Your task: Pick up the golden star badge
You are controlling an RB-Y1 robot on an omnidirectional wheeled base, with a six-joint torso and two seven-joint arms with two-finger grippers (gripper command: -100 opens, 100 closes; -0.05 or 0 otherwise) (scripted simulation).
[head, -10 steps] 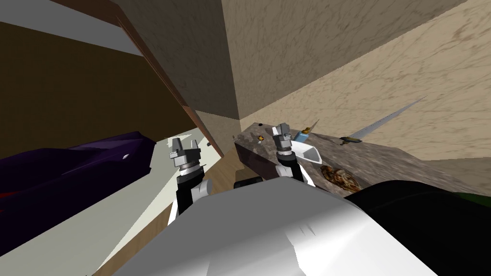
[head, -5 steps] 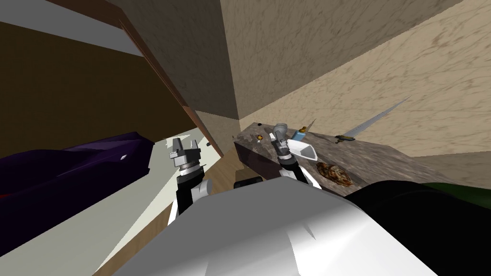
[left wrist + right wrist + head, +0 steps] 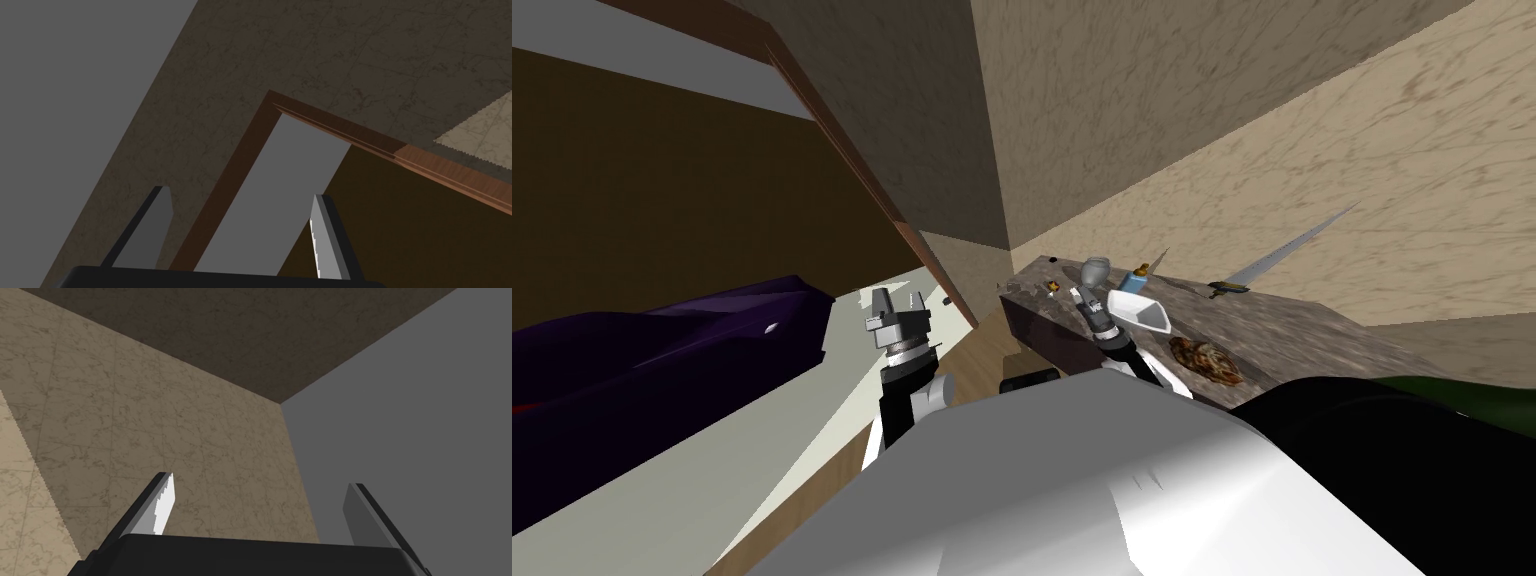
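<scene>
- Near the left end of the worktop (image 3: 1302, 325) lies the small golden star badge (image 3: 1053, 287), flat on the dark speckled top.
- Just beside it, the right gripper (image 3: 1095, 266) points upward between the badge and a white dish (image 3: 1144, 314). Its fingers (image 3: 162, 508) are spread and hold nothing.
- Behind the dish stands a blue bottle (image 3: 1133, 282). A long knife (image 3: 1282, 256) is at the back edge, and a brown mottled lump (image 3: 1207, 362) is near the front edge.
- Off the worktop's left end, the left gripper (image 3: 898, 297) is spread and empty.

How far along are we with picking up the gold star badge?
Done: standing at the marbled table. In hand: the right gripper, open, sits near the star badge, aimed up at the wall. To do: turn down, grip the badge, lift. The left gripper hangs open, off the table.
</scene>
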